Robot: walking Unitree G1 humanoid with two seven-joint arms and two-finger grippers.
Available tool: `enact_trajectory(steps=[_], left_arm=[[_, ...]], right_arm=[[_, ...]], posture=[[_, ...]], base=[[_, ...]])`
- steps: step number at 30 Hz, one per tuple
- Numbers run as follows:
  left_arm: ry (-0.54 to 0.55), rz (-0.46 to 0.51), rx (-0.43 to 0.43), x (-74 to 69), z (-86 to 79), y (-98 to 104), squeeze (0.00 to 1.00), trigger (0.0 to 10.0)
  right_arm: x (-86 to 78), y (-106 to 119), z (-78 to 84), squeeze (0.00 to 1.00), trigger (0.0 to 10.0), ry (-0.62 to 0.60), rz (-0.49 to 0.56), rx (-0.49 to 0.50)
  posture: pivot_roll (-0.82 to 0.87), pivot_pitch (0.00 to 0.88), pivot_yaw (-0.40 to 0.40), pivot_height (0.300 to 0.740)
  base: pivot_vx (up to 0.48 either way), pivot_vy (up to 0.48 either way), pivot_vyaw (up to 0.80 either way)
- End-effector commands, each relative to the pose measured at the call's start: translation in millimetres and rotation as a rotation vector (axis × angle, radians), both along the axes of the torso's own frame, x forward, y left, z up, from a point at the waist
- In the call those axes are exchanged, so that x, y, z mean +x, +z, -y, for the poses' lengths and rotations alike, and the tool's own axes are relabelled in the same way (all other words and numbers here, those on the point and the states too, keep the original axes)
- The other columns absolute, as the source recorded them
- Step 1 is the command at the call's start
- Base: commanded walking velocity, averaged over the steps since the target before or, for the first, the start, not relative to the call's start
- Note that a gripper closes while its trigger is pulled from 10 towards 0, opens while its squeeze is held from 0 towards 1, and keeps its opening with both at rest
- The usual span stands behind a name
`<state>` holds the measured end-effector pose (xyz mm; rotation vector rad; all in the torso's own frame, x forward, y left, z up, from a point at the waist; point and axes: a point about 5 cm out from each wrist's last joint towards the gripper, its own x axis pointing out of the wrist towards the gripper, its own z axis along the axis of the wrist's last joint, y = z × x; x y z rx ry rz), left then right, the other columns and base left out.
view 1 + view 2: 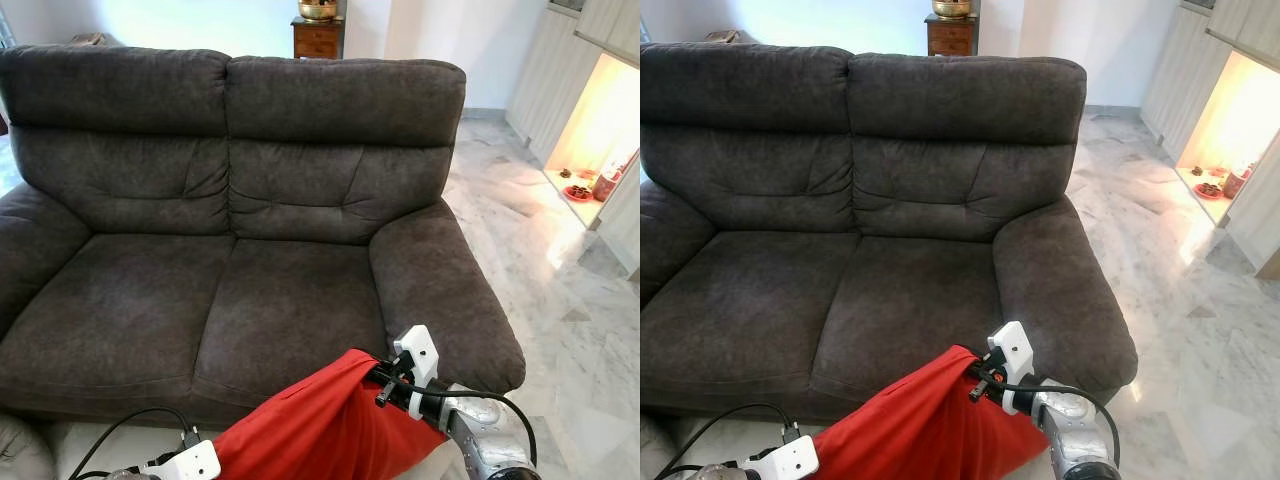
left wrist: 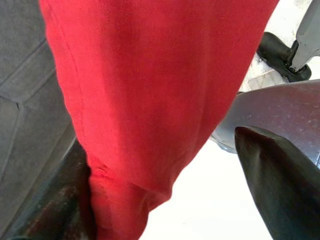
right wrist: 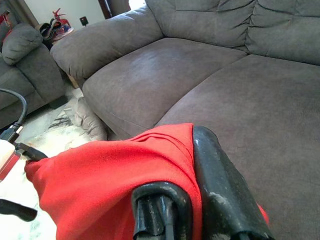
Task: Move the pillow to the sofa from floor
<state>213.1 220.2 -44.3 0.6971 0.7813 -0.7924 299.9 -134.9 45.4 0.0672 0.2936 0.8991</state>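
Observation:
A red pillow (image 1: 320, 430) hangs in the air just before the front edge of the dark grey sofa (image 1: 150, 300), held up between my two arms. My right gripper (image 1: 975, 375) is shut on the pillow's upper corner; in the right wrist view its black fingers (image 3: 220, 190) pinch the red cloth (image 3: 100, 185) over the sofa's seat. My left gripper (image 1: 195, 462) is at the pillow's lower left end. In the left wrist view the red pillow (image 2: 150, 75) runs between its fingers (image 2: 280, 180).
The sofa's right armrest (image 1: 440, 290) is close beside my right arm. Marble floor (image 1: 560, 300) spreads to the right, up to a lit alcove (image 1: 600, 150). A wooden cabinet (image 1: 318, 38) stands behind the sofa. A second grey seat (image 3: 20, 45) stands off to the left.

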Motion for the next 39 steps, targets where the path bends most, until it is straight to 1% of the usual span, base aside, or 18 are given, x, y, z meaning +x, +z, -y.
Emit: enact_trajectory(steps=[1, 5, 6, 11, 14, 18, 23, 37, 39], left_arm=[[-0.029, -0.006, 0.009, -2.1, 0.0, -1.0, 0.00, 0.0], [-0.032, -0.002, 0.011, -1.3, 0.2, -0.6, 0.00, 0.0], [-0.063, -0.003, 0.019, -0.8, 1.2, 0.0, 0.00, 0.0], [-0.073, 0.011, 0.031, 2.0, 1.4, 1.4, 0.00, 0.0], [-0.106, 0.012, 0.049, 2.7, 2.8, 1.6, 0.00, 0.0], [-0.095, 0.018, 0.044, 3.7, 3.5, 1.7, 0.00, 0.0], [-0.129, 0.013, 0.063, 3.9, 3.0, 2.1, 0.00, 0.0], [-0.117, 0.031, 0.055, 6.8, 1.7, 4.6, 0.00, 0.0], [-0.142, 0.034, 0.058, 7.1, 3.1, 5.2, 0.00, 0.0]], right_arm=[[11.8, 26.7, -4.0, 0.00, 10.0, 0.018, 0.129, 0.042], [11.2, 26.2, -4.2, 0.00, 10.0, 0.023, 0.129, 0.037], [10.6, 25.7, -4.4, 0.00, 10.0, 0.024, 0.127, 0.041], [9.9, 23.3, -4.3, 0.00, 10.0, 0.022, 0.122, 0.025], [10.5, 23.5, -4.1, 0.00, 10.0, 0.021, 0.121, 0.027], [10.9, 23.2, -3.8, 0.00, 10.0, 0.023, 0.122, 0.016], [9.6, 21.7, -6.6, 0.00, 10.0, 0.033, 0.120, 0.009], [7.7, 20.8, -7.2, 0.00, 10.0, 0.035, 0.123, 0.011], [7.7, 20.8, -7.0, 0.00, 10.0, 0.031, 0.123, 0.012]], posture=[[0.06, 0.000, -0.034, 0.740], [0.06, 0.000, -0.031, 0.740], [0.06, 0.000, -0.031, 0.740], [0.05, 0.000, -0.024, 0.740], [0.05, 0.000, -0.024, 0.740], [0.05, 0.000, -0.025, 0.740], [0.06, 0.000, -0.028, 0.740], [0.06, 0.000, -0.027, 0.740], [0.05, 0.000, -0.024, 0.740]], base=[[0.000, 0.000, 0.00], [0.000, 0.000, 0.00], [0.000, 0.000, 0.00], [0.000, 0.000, 0.00], [0.000, 0.000, 0.00], [0.000, 0.000, 0.00], [0.000, 0.000, 0.00], [0.000, 0.000, 0.00], [0.000, 0.000, 0.00]])
